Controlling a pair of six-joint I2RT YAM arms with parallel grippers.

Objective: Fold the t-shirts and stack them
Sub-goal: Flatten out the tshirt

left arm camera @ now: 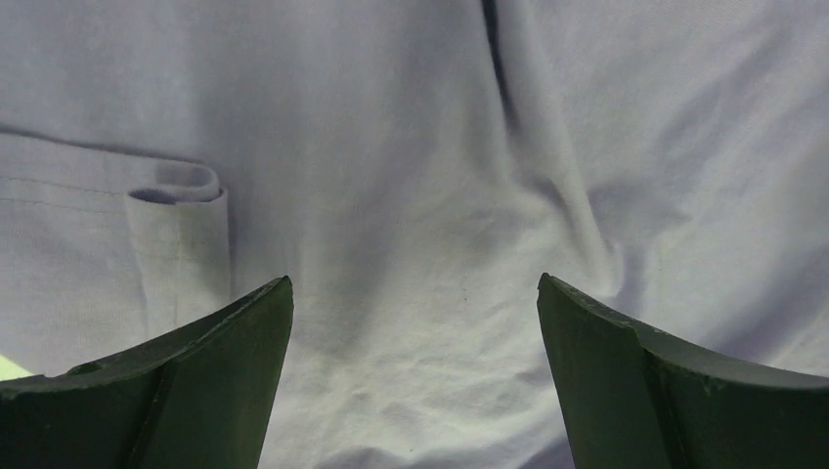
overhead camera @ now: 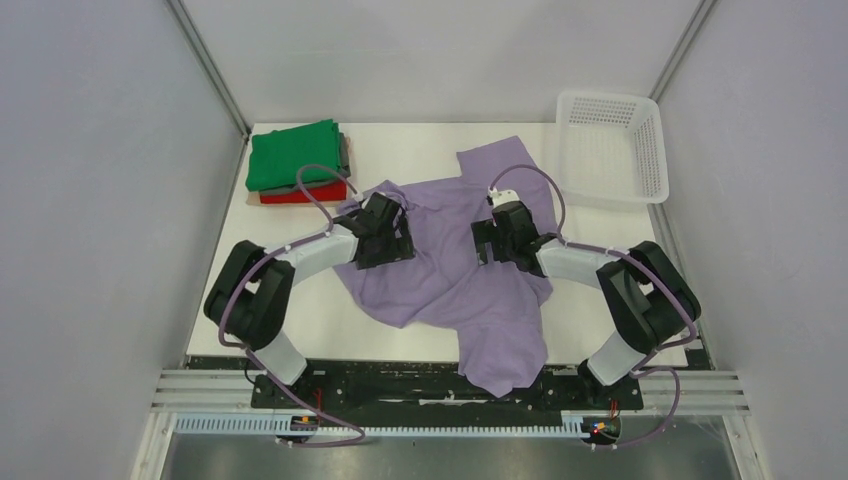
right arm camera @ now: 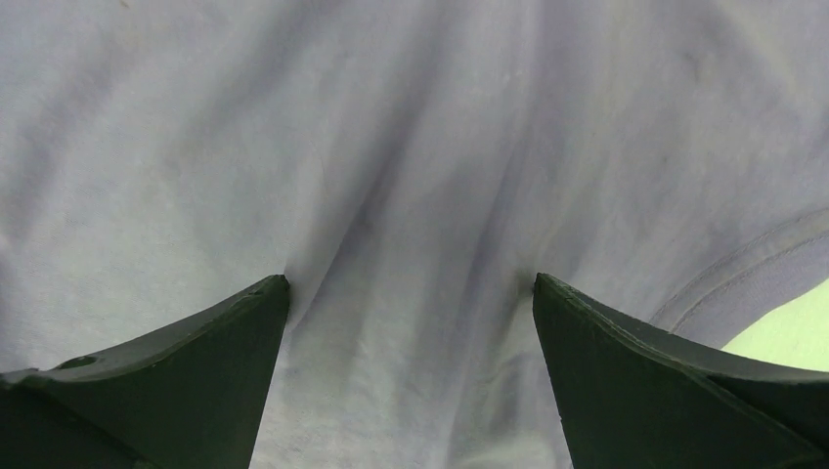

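Note:
A large lavender t-shirt [overhead camera: 450, 275] lies crumpled across the middle of the table, one part hanging over the near edge. At the back left is a stack of folded t-shirts: green [overhead camera: 293, 155] on top, grey [overhead camera: 345, 152] under it, red [overhead camera: 305, 194] at the bottom. My left gripper [overhead camera: 398, 232] stands open over the shirt's left part; the left wrist view shows lavender cloth [left arm camera: 420, 244] between the wide jaws and a hemmed fold [left arm camera: 181, 210]. My right gripper [overhead camera: 482, 240] is open too, its fingertips [right arm camera: 269, 293] pressing into wrinkled cloth [right arm camera: 411, 195]. Neither holds anything.
A white plastic mesh basket [overhead camera: 610, 148] stands at the back right corner. Bare white table [overhead camera: 300, 320] shows near the left arm's base. Grey walls close in on both sides and at the back.

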